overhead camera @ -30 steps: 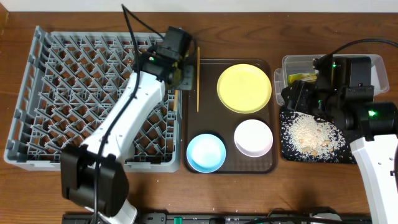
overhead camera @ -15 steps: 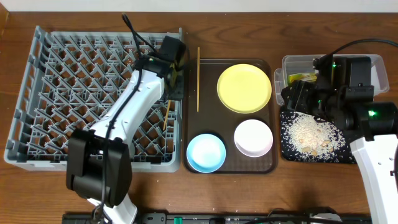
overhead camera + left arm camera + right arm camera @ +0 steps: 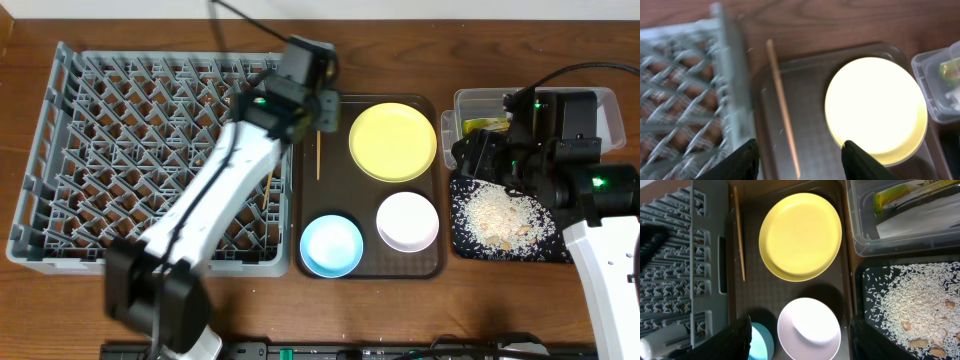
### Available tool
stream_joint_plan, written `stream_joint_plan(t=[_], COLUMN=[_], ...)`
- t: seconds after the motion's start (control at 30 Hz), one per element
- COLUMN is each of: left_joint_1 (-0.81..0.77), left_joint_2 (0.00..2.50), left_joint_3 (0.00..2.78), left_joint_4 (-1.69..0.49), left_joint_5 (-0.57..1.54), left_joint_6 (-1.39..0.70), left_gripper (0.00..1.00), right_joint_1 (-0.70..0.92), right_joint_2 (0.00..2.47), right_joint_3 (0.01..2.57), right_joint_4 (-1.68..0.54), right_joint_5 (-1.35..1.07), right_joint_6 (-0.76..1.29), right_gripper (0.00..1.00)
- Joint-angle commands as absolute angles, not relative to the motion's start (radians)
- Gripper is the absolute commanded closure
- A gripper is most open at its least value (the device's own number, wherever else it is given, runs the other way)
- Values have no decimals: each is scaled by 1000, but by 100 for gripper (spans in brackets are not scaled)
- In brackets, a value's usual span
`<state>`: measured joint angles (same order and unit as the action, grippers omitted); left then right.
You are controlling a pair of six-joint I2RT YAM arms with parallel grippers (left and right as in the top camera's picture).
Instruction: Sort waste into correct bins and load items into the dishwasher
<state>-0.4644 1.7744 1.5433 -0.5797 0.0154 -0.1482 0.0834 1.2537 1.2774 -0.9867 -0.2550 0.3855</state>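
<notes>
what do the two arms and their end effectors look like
Both arms have white links joined by boxy black joint housings. The left arm has a thin black cable looping off its wrist; the right arm shows small green lights on its black housings and a black cable. The left end effector and right end effector each have two dark matte fingers.

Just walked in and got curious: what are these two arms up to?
They are clearing a meal. The left end effector is open over a chopstick on the brown tray; another chopstick seems to lie in the dish rack. The yellow plate, blue bowl and white bowl sit on that tray. The right end effector, also open, hangs by the black tray of rice crumbs; the wrapper is in the clear tub.
</notes>
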Motion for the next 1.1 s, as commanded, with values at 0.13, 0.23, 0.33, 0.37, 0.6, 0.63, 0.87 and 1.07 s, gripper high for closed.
stream_joint_plan(t=[0.13,0.23,0.33,0.37,0.6,0.63,0.87,1.07], left_joint_1=[-473,-472,-473,-473,-473,-473,-473,-470], left_joint_2=[1996,2069,2124,2137,2199,2206,2214,2195], left_joint_3=[1542,1542,1542,1542,1540,1539,1539,1541], left_joint_4=[-466,-443,-436,-435,-436,-437,-443,-455], left_joint_5=[-78,-144,-147,-147,-136,-129,24,41], left_joint_6=[-105,-108,-109,-109,-112,-113,-158,-183], left_gripper=[51,52,53,55,65,66,81,92], right_joint_1=[80,80,80,80,80,80,80,80], right_joint_2=[1257,1257,1257,1257,1257,1257,1257,1257], right_joint_3=[1273,1273,1273,1273,1273,1273,1273,1273], right_joint_4=[-987,-987,-987,-987,-986,-986,-986,-986], right_joint_5=[-259,-259,-259,-259,-259,-259,-259,-259], right_joint_6=[377,377,377,377,377,377,377,377], right_gripper=[39,39,39,39,39,39,39,39])
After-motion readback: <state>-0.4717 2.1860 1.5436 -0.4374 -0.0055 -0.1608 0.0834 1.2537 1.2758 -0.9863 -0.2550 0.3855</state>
